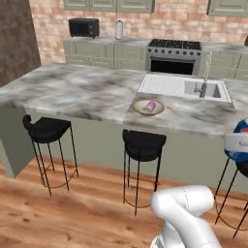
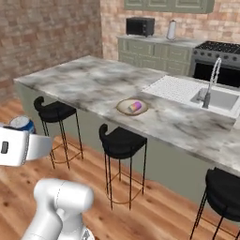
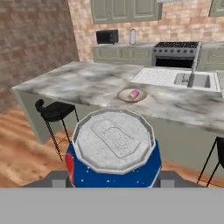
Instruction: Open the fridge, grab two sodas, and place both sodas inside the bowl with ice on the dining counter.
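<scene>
Clearly the gripper [image 3: 113,183] is partly closed around the blue soda can [image 3: 113,151], its dark finger tips pressed to either side of the can's body. In the hand view the can is held on its side with its silver lid facing the camera. In the left base view the same can [image 1: 240,140] shows at the far right edge behind a white part of the hand, and in the right base view it [image 2: 22,124] peeks above the white hand at the far left edge, held well short of the near edge of the surface [image 1: 82,92] and out over the wood floor [image 1: 87,213].

Between the can and the marble surface lie open floor and a row of black stools [image 1: 143,145] tucked along the near edge.

On the surface, close to its near edge and just in front of the sink [image 1: 206,89], sits the tan bowl [image 1: 148,107], and the pink soda can [image 1: 151,105] lies on its side inside it. The marble towards the left end is bare and wide.

Beyond the far edge, the brick wall counter carries a black microwave [image 1: 84,27], and a stove [image 1: 174,55] stands beside it.
</scene>
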Controlling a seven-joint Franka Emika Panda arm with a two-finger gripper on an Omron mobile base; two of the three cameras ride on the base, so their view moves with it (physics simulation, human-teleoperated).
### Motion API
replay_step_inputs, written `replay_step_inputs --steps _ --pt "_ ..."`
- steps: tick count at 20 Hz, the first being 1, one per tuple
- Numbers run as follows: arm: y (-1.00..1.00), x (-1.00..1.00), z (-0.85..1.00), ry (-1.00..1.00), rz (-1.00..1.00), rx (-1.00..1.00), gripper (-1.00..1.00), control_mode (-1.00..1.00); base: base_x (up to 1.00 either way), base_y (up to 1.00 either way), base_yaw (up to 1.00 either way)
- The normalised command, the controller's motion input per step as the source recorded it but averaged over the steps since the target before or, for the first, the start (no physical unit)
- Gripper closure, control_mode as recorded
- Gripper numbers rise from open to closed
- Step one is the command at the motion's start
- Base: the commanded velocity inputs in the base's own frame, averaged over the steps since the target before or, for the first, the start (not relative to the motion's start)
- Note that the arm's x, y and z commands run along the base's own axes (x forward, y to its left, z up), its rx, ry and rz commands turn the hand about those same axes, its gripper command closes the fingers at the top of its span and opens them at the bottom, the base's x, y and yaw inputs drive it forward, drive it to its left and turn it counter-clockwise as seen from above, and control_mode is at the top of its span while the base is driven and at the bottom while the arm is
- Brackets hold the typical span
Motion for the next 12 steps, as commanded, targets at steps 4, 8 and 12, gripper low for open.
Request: replay_step_inputs --steps 4,8,12 --pt "0.00 0.00 0.00 0.00 0.00 0.00 1.00 1.00 1.00 0.54 -0.29" --pt "0.00 0.00 0.00 0.00 0.00 0.00 1.00 1.00 1.00 0.37 -0.28" --pt "0.00 0.00 0.00 0.00 0.00 0.00 1.00 1.00 1.00 0.28 -0.27"
